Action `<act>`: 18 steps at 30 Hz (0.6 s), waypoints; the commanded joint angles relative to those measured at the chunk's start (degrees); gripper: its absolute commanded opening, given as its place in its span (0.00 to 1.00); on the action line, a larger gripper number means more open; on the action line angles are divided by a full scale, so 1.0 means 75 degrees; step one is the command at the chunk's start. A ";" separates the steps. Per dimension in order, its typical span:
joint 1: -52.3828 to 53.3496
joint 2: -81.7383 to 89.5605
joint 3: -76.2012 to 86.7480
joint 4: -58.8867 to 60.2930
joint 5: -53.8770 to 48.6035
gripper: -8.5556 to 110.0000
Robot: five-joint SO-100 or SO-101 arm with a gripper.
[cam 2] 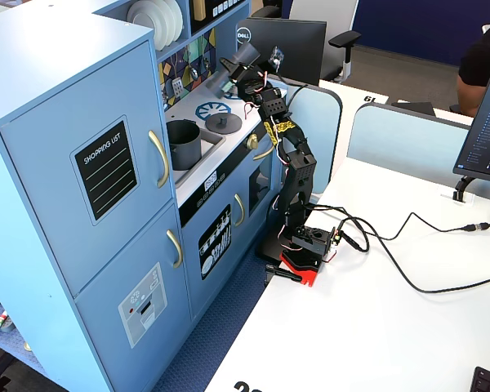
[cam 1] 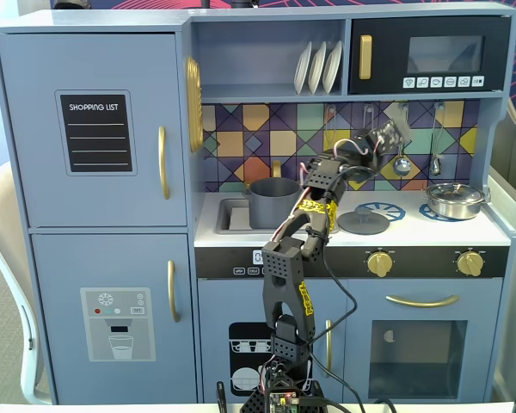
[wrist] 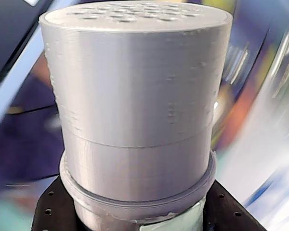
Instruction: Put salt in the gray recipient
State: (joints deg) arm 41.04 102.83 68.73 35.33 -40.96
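A: Where is the tall gray cylindrical salt shaker point(wrist: 135, 106) with its perforated top?

B: In the wrist view it fills the frame, the black gripper point(wrist: 135, 219) clamped round its lower body. It hangs above the stove, well right of the matte dark gray pot point(cam 1: 272, 200).

A: How will it handle?

B: Probably light, rigid plastic with faintly ridged sides; a low grip suits tipping it.

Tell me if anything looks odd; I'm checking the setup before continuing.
Nothing is spilled or damaged. The pot's lid lies on the burner right of the gray pot, leaving it open. The gripper holds the salt shaker aloft near the backsplash.
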 commanded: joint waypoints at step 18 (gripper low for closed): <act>0.1430 0.0059 0.2320 -0.3434 -0.6258 0.07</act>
State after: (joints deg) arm 50.36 102.83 86.66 13.01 -86.40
